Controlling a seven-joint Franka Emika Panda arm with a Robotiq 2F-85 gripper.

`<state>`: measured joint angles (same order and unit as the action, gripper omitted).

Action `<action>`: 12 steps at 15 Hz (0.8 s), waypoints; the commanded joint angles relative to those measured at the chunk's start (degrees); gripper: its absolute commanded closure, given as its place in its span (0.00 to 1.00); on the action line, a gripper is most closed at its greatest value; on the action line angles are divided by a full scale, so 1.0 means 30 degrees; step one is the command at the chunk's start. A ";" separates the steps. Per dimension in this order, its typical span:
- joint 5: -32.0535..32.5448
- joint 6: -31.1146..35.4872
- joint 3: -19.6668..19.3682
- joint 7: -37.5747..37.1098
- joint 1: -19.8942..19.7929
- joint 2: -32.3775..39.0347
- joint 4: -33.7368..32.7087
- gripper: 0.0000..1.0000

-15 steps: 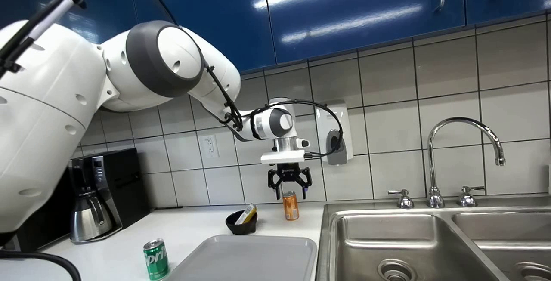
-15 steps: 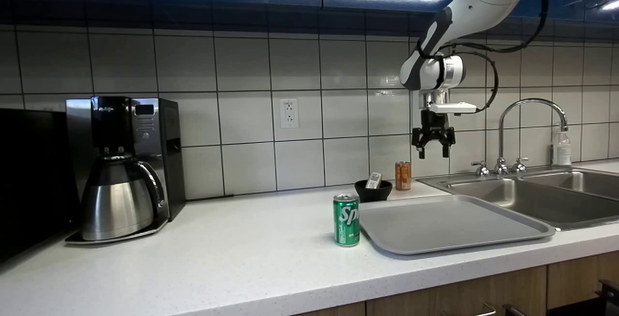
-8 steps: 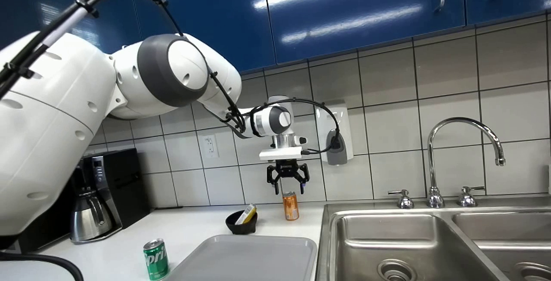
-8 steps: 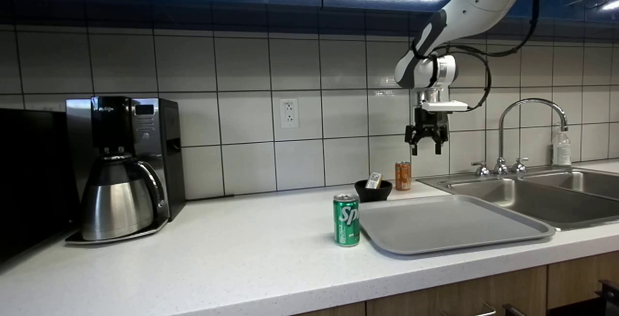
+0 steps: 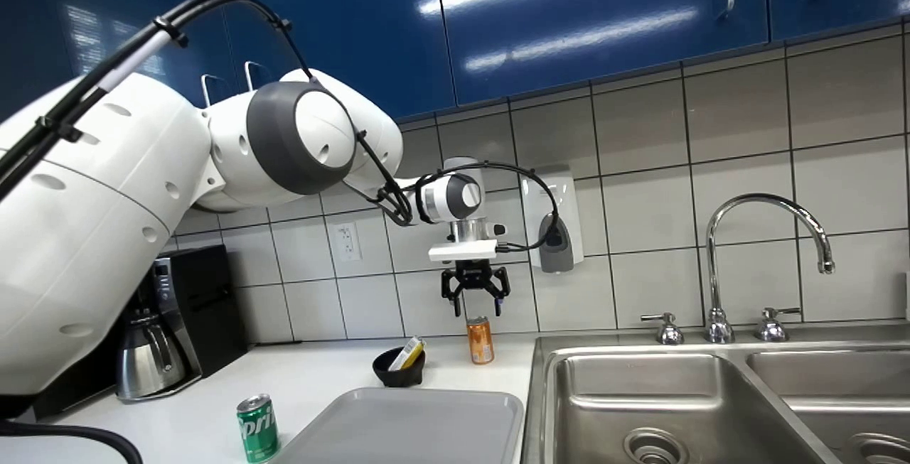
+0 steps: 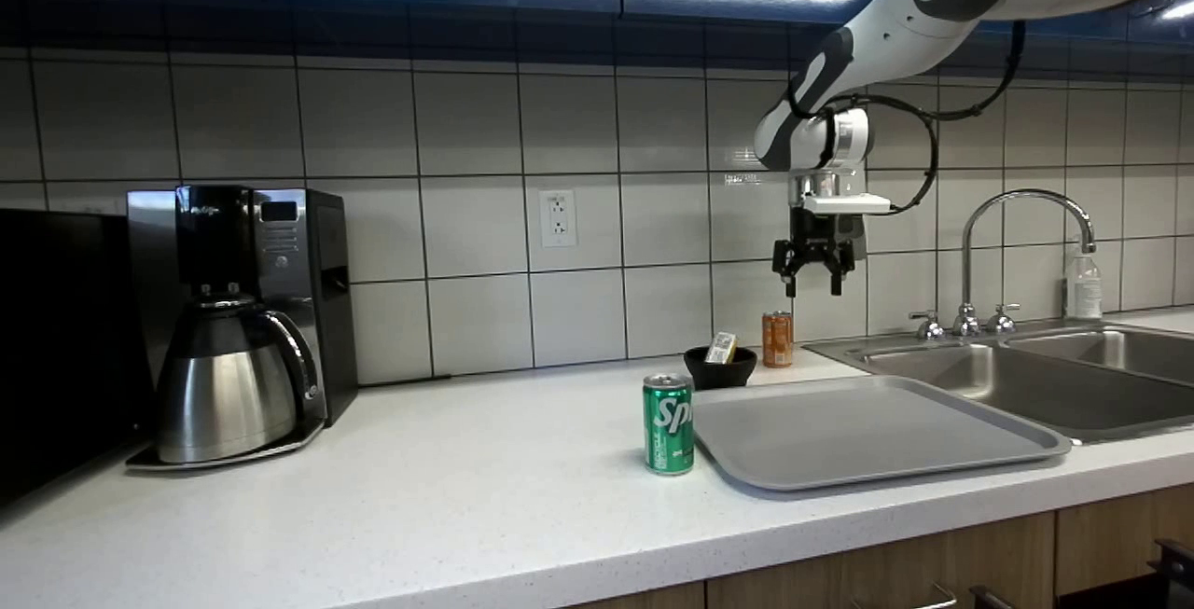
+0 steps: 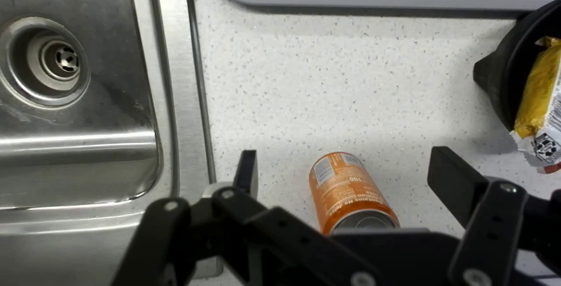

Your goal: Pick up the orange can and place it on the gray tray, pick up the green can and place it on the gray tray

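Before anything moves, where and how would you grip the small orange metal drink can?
Probably by the upper side wall of the small orange cylindrical can, coming from above: it stands upright on the white speckled counter, and the open black gripper points down, its opening apparently wide enough for the round body.

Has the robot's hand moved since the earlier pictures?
Yes. In an exterior view, the hand has shifted toward the picture's left, away from the faucet.
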<state>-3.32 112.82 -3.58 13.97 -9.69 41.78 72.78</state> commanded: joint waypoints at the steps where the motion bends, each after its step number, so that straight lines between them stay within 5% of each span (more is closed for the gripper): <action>1: -0.0105 -0.1394 0.0333 -0.0479 -0.0265 0.0931 -0.1966 0.00; 12: 0.0192 -0.0607 0.0268 -0.0126 -0.0180 0.0534 -0.0848 0.00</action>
<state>-3.28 111.18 -3.51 13.81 -9.69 43.32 70.46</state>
